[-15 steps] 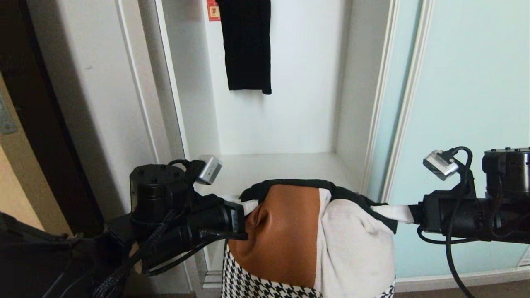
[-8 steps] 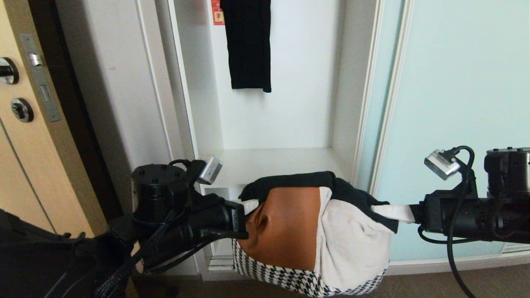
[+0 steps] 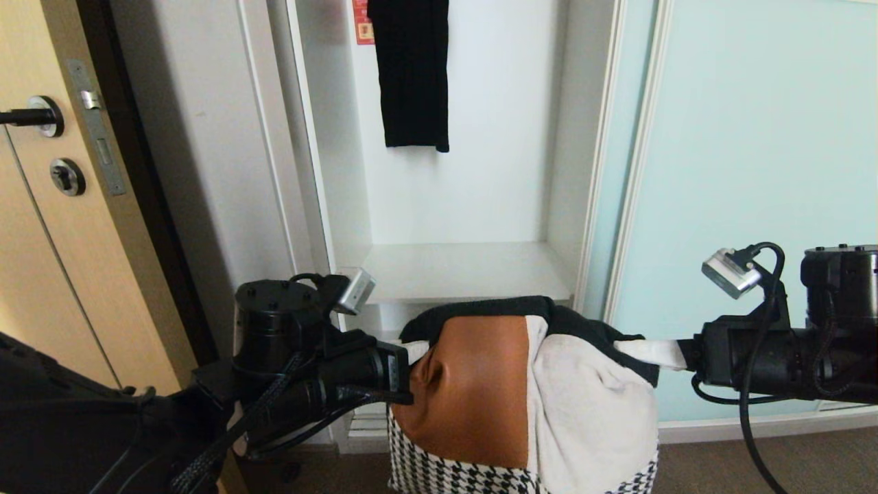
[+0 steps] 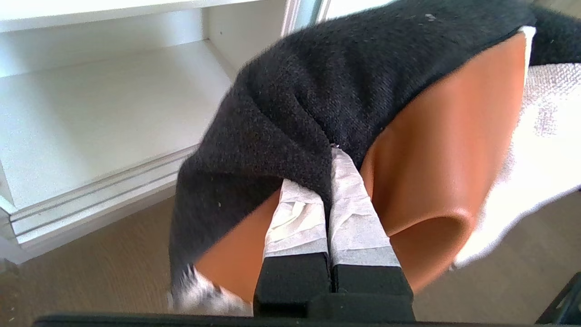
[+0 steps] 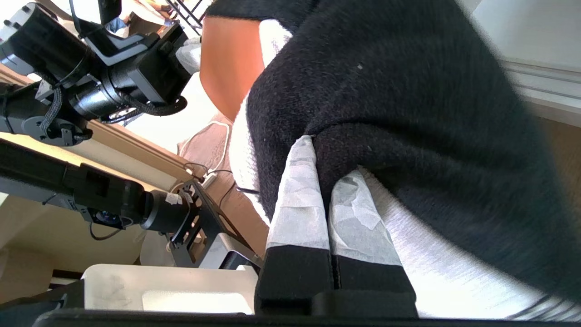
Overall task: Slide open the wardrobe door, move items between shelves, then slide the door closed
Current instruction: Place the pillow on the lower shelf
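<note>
Both grippers are clamped on one patchwork cushion and hold it between them, off the floor, in front of the open wardrobe. On the left, the left gripper has its taped fingers pressed together on the black fabric at the cushion's left end. On the right, the right gripper has its taped fingers shut on the black fabric at the right end.

Largest in the scene is the sliding wardrobe door, pale aqua glass, pushed to the right so that the white compartment stands open. Left of that opening is the off-white side post, and further left a wooden room door with a metal handle.

Inside the compartment a white shelf lies bare, just beyond the held cushion and slightly higher than its top. A second board shows low down near the brown floor. A black garment hangs at the far wall, above the shelf.

The cushion's upper part is black with an orange panel and a white part; its lower part is houndstooth.
</note>
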